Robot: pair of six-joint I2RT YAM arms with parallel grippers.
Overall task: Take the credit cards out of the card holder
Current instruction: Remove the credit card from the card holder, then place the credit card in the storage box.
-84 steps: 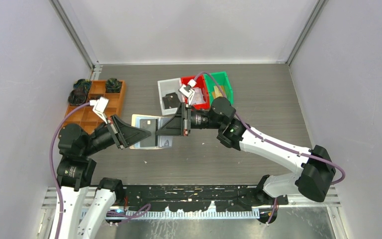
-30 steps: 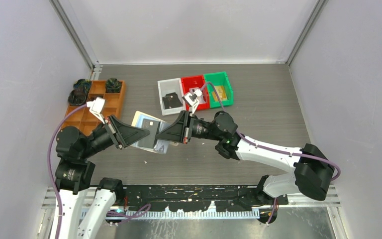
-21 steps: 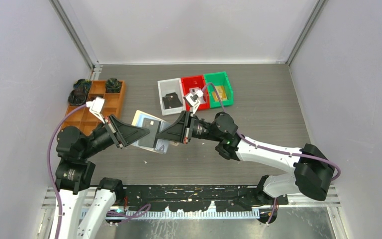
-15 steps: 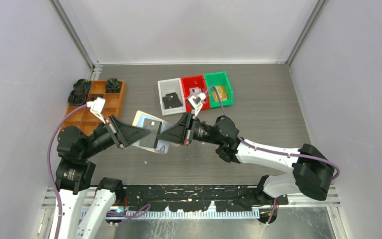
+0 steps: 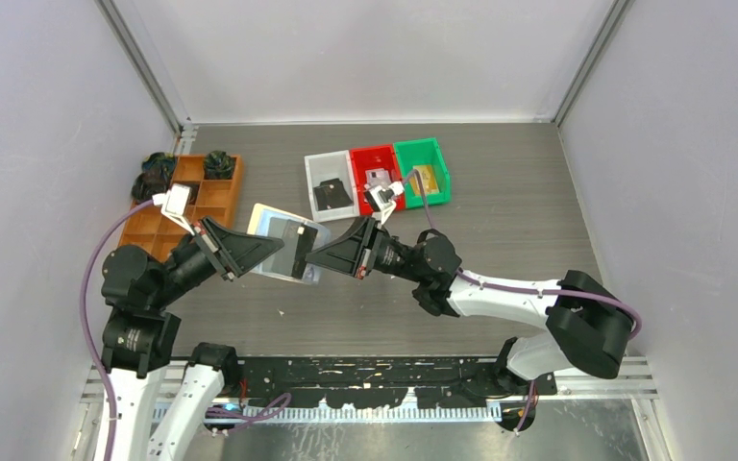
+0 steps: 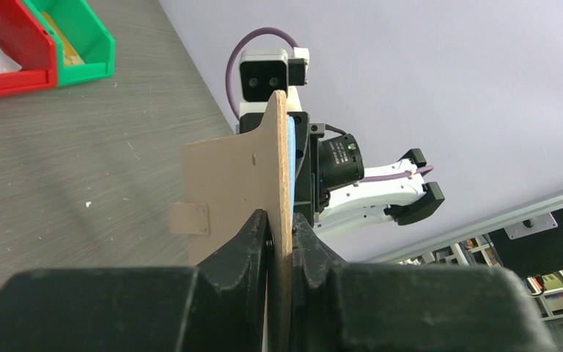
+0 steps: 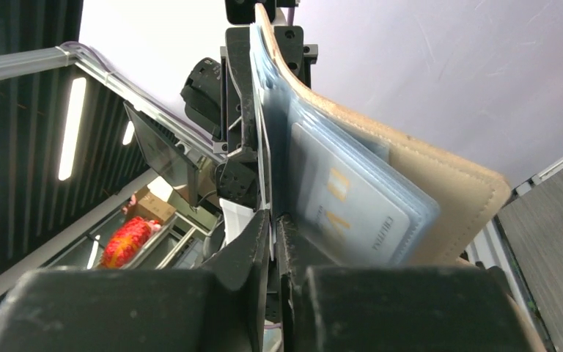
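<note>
"What am I looking at, biggest thing first?"

"A grey table (image 5: 500,240) with the left arm (image 5: 139,279) and the right arm (image 5: 509,288) both reaching in toward its left middle. Well behind them, by the left wall, sits a brown compartment tray (image 5: 221,192) with dark lumps in its far cells. At the far middle, a white bin (image 5: 319,171), a red bin (image 5: 360,163) and a green bin (image 5: 439,178) stand in a row, touching. The white one holds a flat black item (image 5: 331,195)."

"And the card holder?"

"The card holder (image 5: 269,226) is up off the table, hanging between the two grippers, well short of the bins. It is open, tan cover on one side and clear sleeves on the other. Its little snap tab (image 6: 190,218) sticks out sideways."

"Any credit cards out?"

"A dark one is partly out of its sleeve. The other credit cards (image 7: 341,209) sit inside the sleeves; one pale one has orange marks."

"How are the fingers?"

"The left gripper (image 6: 280,220) is pinched tight on the cover's edge, one finger on each face. The right gripper (image 7: 273,220) is squeezed onto a thin clear inner leaf. I can't tell whether a card is in that pinch."

"Anything in the way?"

"From above, the black gripper bodies cover both ends of the holder. At each wrist, the holder blocks most of the opposite gripper."
</note>
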